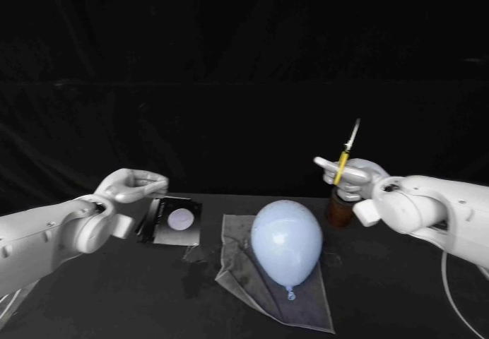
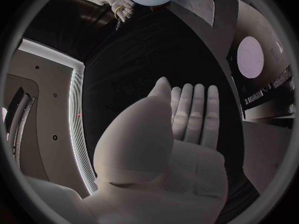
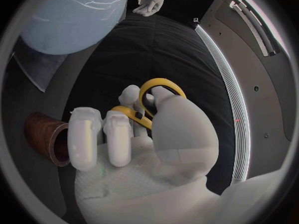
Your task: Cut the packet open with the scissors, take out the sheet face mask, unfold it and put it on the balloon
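A pale blue balloon (image 1: 285, 240) lies on a grey cloth (image 1: 306, 300) in the middle of the table. Left of it lies the dark packet (image 1: 173, 220) with a white oval on its face. My left hand (image 1: 131, 185) hovers above and left of the packet, fingers bent and close together, holding nothing (image 2: 187, 119). My right hand (image 1: 355, 178) is raised right of the balloon and grips the yellow-handled scissors (image 1: 346, 157), blades pointing up. In the right wrist view the fingers pass through the yellow handles (image 3: 152, 97). The balloon (image 3: 72, 15) lies beyond.
A brown cylindrical holder (image 1: 339, 210) stands just below my right hand, right of the balloon; its open mouth shows in the right wrist view (image 3: 47, 139). The black table (image 1: 122, 296) extends to the front left.
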Robot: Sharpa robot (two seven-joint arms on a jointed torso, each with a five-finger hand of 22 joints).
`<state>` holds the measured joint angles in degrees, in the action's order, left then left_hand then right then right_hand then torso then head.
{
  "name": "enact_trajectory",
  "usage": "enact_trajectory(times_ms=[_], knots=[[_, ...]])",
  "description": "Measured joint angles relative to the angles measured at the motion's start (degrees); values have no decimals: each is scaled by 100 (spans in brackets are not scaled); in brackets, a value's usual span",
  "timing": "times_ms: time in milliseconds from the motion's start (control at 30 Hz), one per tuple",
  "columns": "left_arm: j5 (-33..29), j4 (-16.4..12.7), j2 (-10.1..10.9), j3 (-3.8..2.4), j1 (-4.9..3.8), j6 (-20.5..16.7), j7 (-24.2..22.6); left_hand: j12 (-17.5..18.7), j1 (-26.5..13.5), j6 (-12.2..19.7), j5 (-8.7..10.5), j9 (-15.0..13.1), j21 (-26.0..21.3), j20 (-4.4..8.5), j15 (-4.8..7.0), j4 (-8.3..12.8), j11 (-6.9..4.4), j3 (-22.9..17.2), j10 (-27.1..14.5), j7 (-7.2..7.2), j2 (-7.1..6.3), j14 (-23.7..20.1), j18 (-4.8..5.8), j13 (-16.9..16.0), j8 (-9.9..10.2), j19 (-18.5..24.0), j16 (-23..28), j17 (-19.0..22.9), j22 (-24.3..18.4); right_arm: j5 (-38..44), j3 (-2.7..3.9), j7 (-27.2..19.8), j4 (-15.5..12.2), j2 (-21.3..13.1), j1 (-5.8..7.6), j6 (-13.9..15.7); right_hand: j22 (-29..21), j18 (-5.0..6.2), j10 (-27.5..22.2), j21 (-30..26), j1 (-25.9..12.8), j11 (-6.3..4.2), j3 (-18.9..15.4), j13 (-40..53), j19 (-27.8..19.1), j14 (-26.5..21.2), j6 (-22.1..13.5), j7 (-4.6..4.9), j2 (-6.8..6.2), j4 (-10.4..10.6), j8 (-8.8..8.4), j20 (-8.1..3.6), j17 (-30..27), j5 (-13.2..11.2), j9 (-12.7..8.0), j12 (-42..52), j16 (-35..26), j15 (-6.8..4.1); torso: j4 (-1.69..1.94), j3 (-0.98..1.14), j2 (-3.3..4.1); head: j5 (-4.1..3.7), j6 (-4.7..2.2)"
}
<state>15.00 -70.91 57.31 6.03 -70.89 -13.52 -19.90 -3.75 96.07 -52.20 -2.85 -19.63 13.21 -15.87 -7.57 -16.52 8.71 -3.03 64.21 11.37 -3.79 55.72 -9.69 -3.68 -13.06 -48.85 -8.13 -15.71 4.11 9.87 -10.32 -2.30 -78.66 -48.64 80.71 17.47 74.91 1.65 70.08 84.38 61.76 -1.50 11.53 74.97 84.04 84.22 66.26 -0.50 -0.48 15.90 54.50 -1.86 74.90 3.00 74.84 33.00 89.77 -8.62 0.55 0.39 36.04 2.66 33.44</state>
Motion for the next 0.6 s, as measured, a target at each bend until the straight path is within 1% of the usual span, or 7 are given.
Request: enact_trajectory(times_ms=[33, 133, 367, 467, 500, 567, 600], knots=[[20, -13, 2, 0, 18, 5, -11, 5, -1, 0, 0, 8, 0, 0, 0, 0, 0, 0, 0, 0, -4, 0, 0, 4, 0, 0, 0, -1, 0, 5, 0, 0, -12, -8, 0, -16, 0, 0, 0, 0, 16, 0, 0, -2, 0, 0, 0, 0, 16, 0, 0, 0, 0, 0, 0, 0, 0, 0, 1, 1, 0, 144, 27], [128, -83, 20, 3, 72, 18, -58, 5, 2, 2, 0, 33, 0, 0, 0, 0, 26, 0, -26, -2, -77, 0, 1, 5, 48, 0, 0, -7, 0, 20, 0, 0, -44, -30, -2, -63, 2, 0, 0, 0, 36, 0, 0, -7, 7, 0, 0, 0, 36, 0, 0, -7, 0, 0, 0, 0, -1, 0, 3, 1, -2, 430, 83], [508, -362, 176, 3, 197, -20, -189, 5, -2, 124, 0, 121, -198, -64, -135, 17, 149, 17, -398, -38, -182, -265, 3, 10, 164, 254, 184, 51, -41, 59, -1, -2, -64, -69, -4, -117, 4, -1, 0, 0, 52, 0, -3, -6, 7, -1, 0, 0, 52, -3, 0, -8, 1, 0, 0, 0, -1, 0, 3, 1, -7, 1015, 267], [771, -465, 236, 5, 252, -72, -239, 5, -14, 157, 0, 155, -353, -83, -224, 17, 218, 17, -491, -71, -226, -464, 2, 10, 200, 523, 307, 116, -42, 76, -1, -2, -59, -69, -6, -127, 4, -1, 0, -1, 61, 0, -7, -5, 6, -1, 0, 0, 59, -8, 0, -8, 2, 0, 0, 0, -2, 0, 7, 1, -7, 1212, 353], [905, -501, 252, 9, 281, -98, -259, 5, 8, 157, 0, 164, -397, -82, -236, 17, 224, 17, -535, -71, -252, -540, 71, 10, 200, 600, 350, 137, -42, 82, -1, -2, -56, -67, -6, -131, 4, -1, 0, -1, 66, 0, -8, -4, 6, -1, 0, 0, 65, -8, 0, -8, 5, 0, 0, 0, -2, 0, 7, 1, -7, 1259, 376], [1157, -560, 273, 13, 340, -141, -287, 5, 17, 163, 0, 177, -465, -85, -263, 8, 239, 31, -587, -69, -285, -621, 94, 10, 230, 764, 402, 166, -47, 93, -1, -2, -52, -63, -11, -137, 4, -1, 0, -1, 75, 0, -8, -3, 6, -1, 0, 0, 74, -8, 0, -8, 5, 0, 0, 0, -2, 0, 10, -1, -9, 1366, 418], [1287, -582, 278, 16, 368, -161, -298, 5, 3, 211, 0, 188, -517, -86, -268, 8, 238, 59, -651, -59, -329, -679, 179, 9, 254, 932, 416, 181, -54, 97, -1, -2, -51, -62, -13, -141, 4, -2, 0, -8, 76, 0, -8, -3, 6, -1, 0, 0, 74, -9, 0, -8, 5, 0, 0, 0, -2, 0, 10, -2, -10, 1406, 437]])
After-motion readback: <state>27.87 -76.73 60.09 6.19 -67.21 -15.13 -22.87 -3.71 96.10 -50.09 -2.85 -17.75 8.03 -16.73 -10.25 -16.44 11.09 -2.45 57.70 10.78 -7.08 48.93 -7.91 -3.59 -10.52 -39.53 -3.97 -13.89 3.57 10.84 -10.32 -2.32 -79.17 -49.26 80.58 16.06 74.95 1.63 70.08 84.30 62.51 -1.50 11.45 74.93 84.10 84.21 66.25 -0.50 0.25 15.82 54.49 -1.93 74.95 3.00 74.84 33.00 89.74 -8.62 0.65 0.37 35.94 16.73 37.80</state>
